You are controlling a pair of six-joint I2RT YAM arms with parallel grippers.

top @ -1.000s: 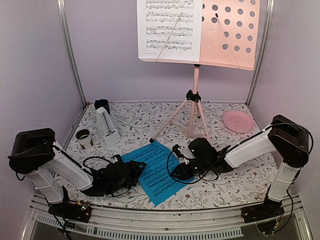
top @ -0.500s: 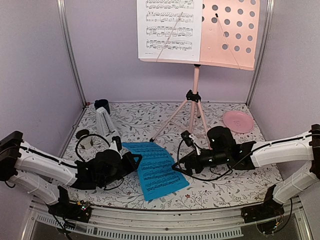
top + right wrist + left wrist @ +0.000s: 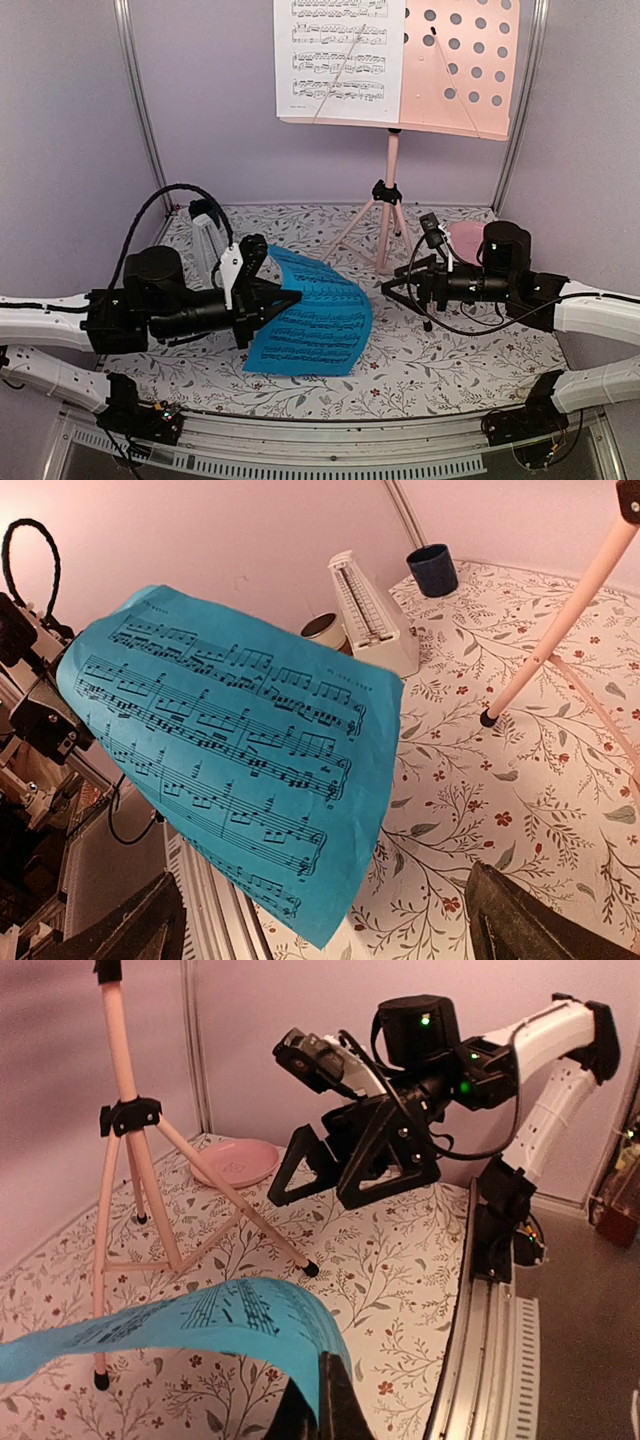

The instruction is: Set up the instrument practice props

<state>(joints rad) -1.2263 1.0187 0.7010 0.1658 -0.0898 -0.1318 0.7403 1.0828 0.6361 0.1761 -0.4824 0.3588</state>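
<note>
My left gripper [image 3: 292,298] is shut on an edge of the bright blue music sheet [image 3: 312,322] and holds it up off the table, curling down to the right. In the left wrist view the sheet [image 3: 190,1325] arches away from the closed gripper [image 3: 320,1405]. My right gripper [image 3: 393,290] hovers open to the right of the sheet, apart from it. Its view faces the printed side of the sheet [image 3: 240,750]. The pink music stand [image 3: 462,70] stands at the back with the white sheet [image 3: 340,60] on its desk. The white metronome [image 3: 368,615] stands at the left.
A dark blue cup [image 3: 432,570] sits in the back left corner, with a small round cup [image 3: 322,630] beside the metronome. A pink plate [image 3: 237,1161] lies at the back right behind my right arm. The stand's tripod legs [image 3: 385,235] spread over the middle back of the table.
The left gripper closed on the blue sheet and raised it from the table. The right gripper opened, let go of the sheet and drew back to the right.
</note>
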